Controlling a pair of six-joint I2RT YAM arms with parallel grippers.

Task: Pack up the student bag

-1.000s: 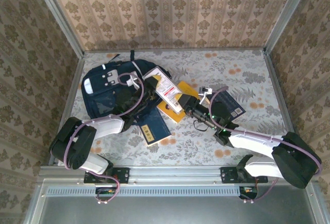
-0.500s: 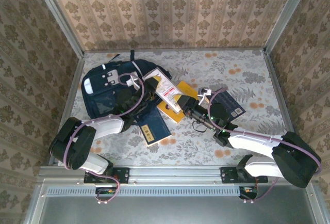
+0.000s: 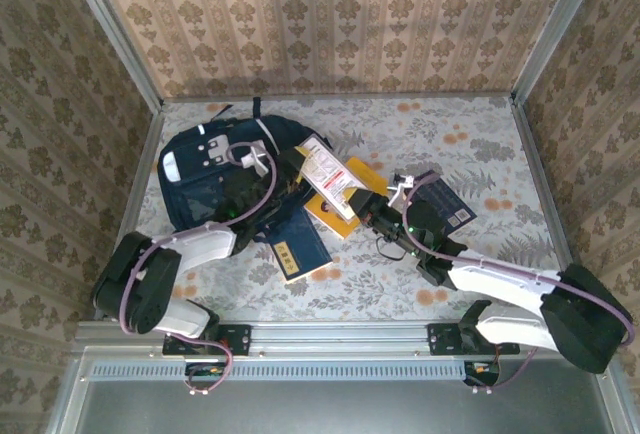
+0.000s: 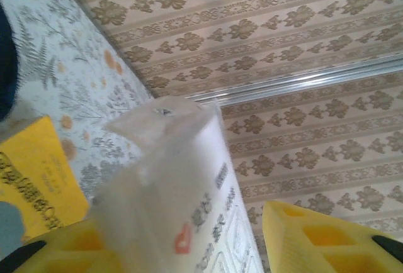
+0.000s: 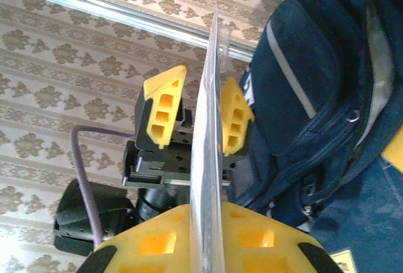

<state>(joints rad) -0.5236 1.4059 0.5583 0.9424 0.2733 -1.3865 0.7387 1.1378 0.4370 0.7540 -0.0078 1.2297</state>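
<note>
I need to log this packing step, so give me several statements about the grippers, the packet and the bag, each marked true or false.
1. The right gripper is shut on the white packet. True.
2. The left gripper is clamped tight on that packet. False: it is open, its fingers straddling the packet with a gap.
3. The small navy booklet lies by the near edge of the student bag. True.
4. The yellow book is inside the bag. False: it lies on the table beside the bag.
5. The bag is on the table's right side. False: it is on the left.
</note>
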